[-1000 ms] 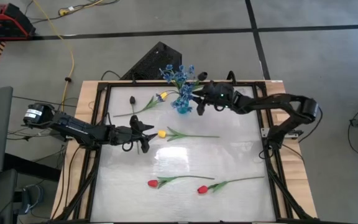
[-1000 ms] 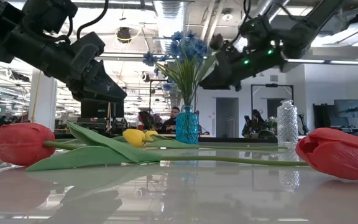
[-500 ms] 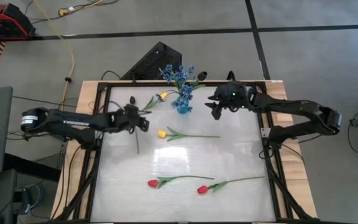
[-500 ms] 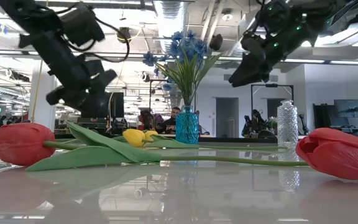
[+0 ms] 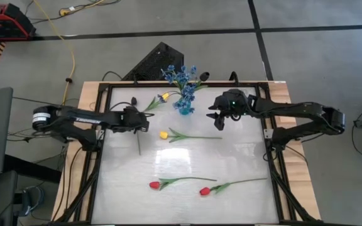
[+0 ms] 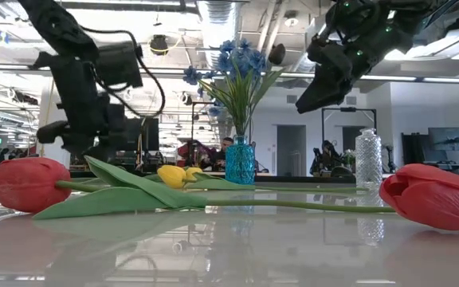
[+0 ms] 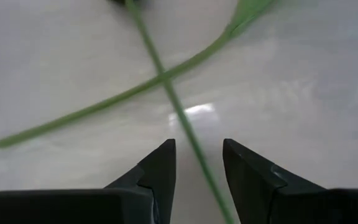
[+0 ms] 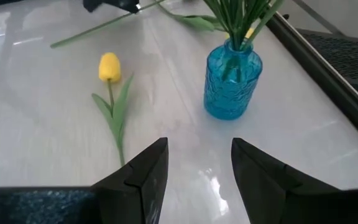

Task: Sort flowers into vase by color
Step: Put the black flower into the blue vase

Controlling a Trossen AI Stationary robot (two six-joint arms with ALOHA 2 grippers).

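Note:
My left gripper (image 5: 141, 120) (image 7: 199, 146) is open and points down over the dark-budded flower (image 5: 134, 100), a finger on either side of its thin green stem (image 7: 185, 118) without touching it. That stem crosses the stem of a yellow tulip (image 5: 164, 96) lying flat on the table. My right gripper (image 5: 216, 118) (image 8: 199, 146) is open, in the air to the right of the blue vase (image 5: 184, 108) (image 8: 232, 84), which holds blue sprays. A second yellow tulip (image 5: 163, 134) (image 8: 109, 66) lies mid-table. Two red tulips (image 5: 154, 185) (image 5: 204, 191) lie near the front edge.
A clear glass vase (image 6: 367, 157) stands toward the table's far right in the low view. A dark bud (image 6: 276, 53) shows among the blue sprays. The black frame rail (image 5: 99, 157) borders the glossy white tabletop. People sit in the room beyond the table.
My left gripper has swung from beside the mid-table yellow tulip toward the table's far left, has tipped to point down, and now stands over the dark flower's stem. My right gripper has drawn back from the blue vase toward the right and slightly toward the near edge.

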